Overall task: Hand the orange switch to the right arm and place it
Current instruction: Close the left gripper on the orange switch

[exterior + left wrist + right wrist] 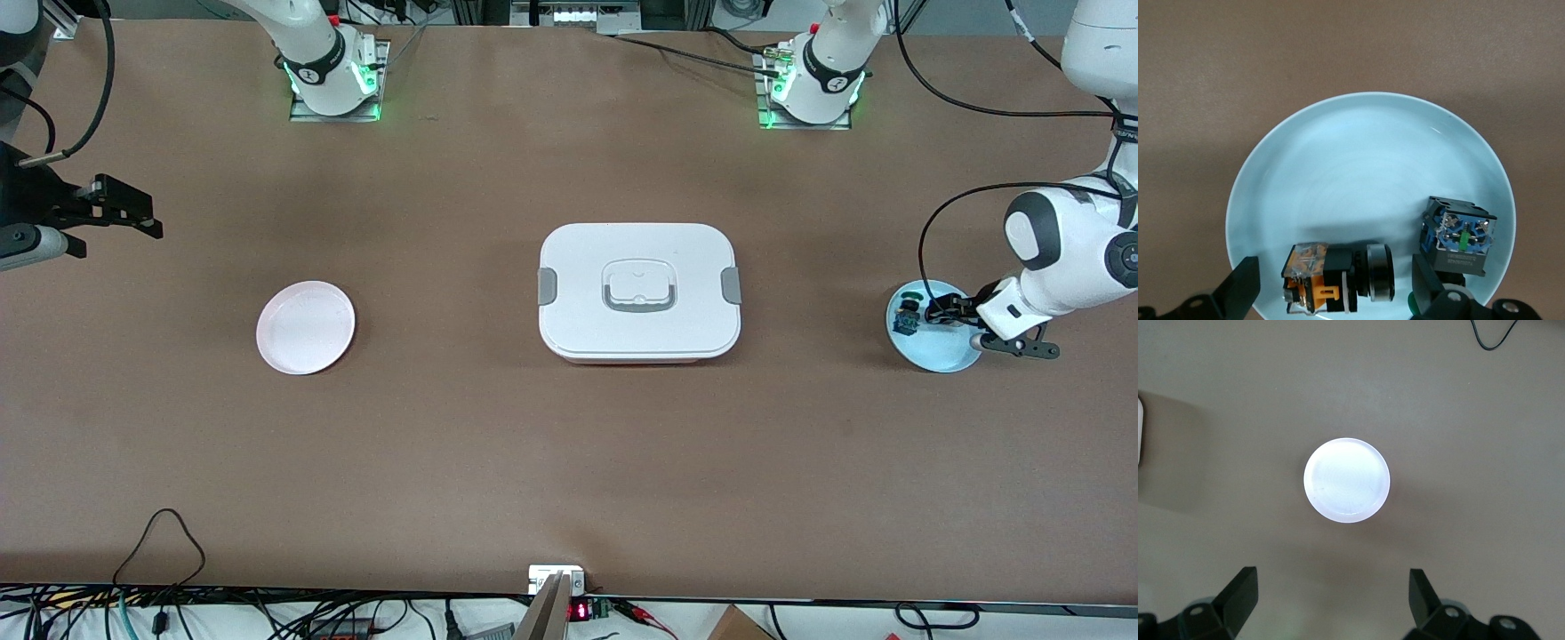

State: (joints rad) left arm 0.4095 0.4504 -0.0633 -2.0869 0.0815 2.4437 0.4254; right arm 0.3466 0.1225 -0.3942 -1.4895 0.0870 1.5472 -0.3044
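Two Franka arms, one brown table (498, 462), one white lidded box (638, 292) at centre.

Two plates: pale pink plate (305, 327) toward the right arm's end, light blue plate (1358, 167) toward the left arm's end. Two switches on the blue one: orange switch (1335, 277) between the spread fingers of the left gripper (1331, 287), untouched, blue-bodied switch (1459, 235) beside it. Right gripper (1331, 600) wide open too, high over the pink plate, holding nothing.
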